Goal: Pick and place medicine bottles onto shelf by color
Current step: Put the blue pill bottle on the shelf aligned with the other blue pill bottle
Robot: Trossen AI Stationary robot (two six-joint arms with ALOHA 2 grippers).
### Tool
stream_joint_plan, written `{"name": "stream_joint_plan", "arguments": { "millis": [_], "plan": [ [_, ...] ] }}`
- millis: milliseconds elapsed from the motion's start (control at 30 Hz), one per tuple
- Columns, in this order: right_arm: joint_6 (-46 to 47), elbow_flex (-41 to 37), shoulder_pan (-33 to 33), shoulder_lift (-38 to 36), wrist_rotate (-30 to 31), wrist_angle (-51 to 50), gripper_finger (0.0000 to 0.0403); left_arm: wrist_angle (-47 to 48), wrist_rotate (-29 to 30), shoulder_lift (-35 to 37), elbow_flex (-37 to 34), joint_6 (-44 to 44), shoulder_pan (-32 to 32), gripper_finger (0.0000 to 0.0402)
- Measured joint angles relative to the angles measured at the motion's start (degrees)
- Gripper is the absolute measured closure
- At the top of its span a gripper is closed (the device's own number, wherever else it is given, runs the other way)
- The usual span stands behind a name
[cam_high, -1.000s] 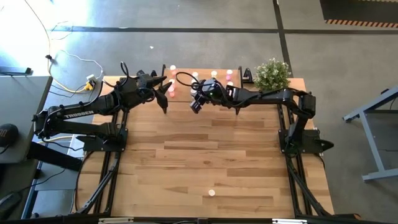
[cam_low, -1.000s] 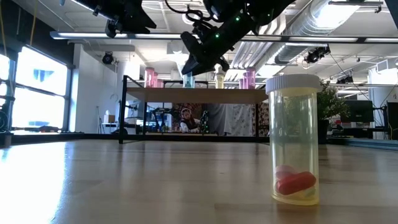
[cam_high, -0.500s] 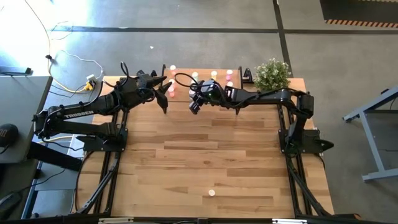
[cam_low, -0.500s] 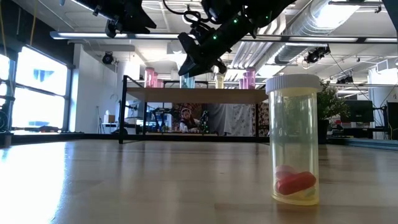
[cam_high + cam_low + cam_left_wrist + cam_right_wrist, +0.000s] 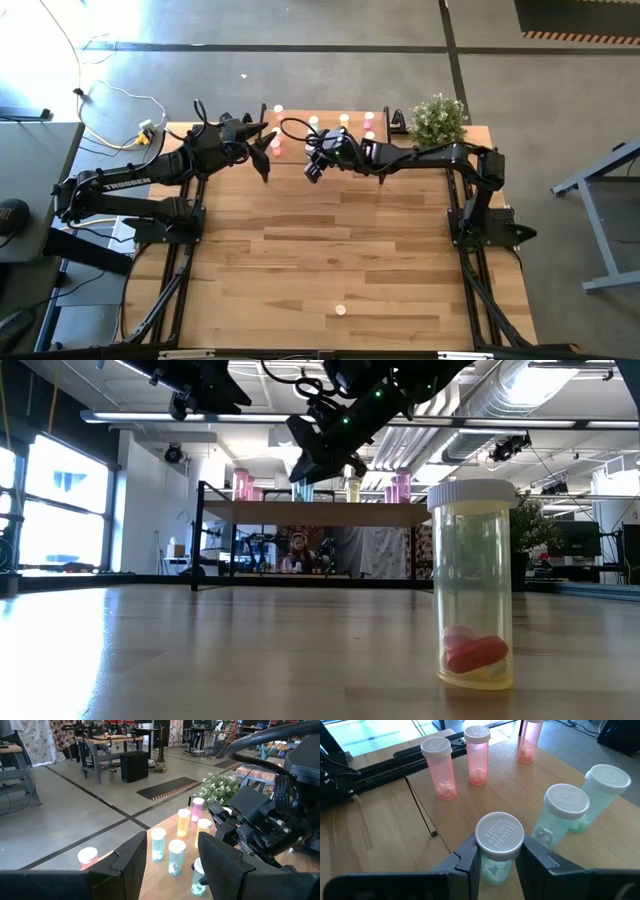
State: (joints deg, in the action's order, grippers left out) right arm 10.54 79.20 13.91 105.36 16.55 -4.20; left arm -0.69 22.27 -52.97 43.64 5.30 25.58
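A grey concrete floor (image 5: pixel 330 25) is seen all round the wooden table (image 5: pixel 330 250), crossed by dark tape lines (image 5: pixel 300 47). Yellow and white cables (image 5: pixel 120 105) are trailed over it at one side. Bright windows (image 5: pixel 45 510) are lit along one wall. Pipes and ducts (image 5: pixel 560 385) are hung under the ceiling. Workbenches (image 5: pixel 100 750) are set farther back.
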Motion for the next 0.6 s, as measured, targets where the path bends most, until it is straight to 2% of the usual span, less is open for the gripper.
{"name": "stream_joint_plan", "arguments": {
  "millis": [500, 600],
  "plan": [
    [-0.06, 0.02, 0.0, -0.34, -0.01, -1.02, 0.0315, 0.0, 0.0, 0.0, 0.0, 0.02, 0.0, 0.0234],
    [-0.2, -0.01, 0.0, -0.75, 0.01, -1.82, 0.0305, 0.02, 0.0, 0.0, 0.0, 0.02, 0.0, 0.0234]
  ]
}}
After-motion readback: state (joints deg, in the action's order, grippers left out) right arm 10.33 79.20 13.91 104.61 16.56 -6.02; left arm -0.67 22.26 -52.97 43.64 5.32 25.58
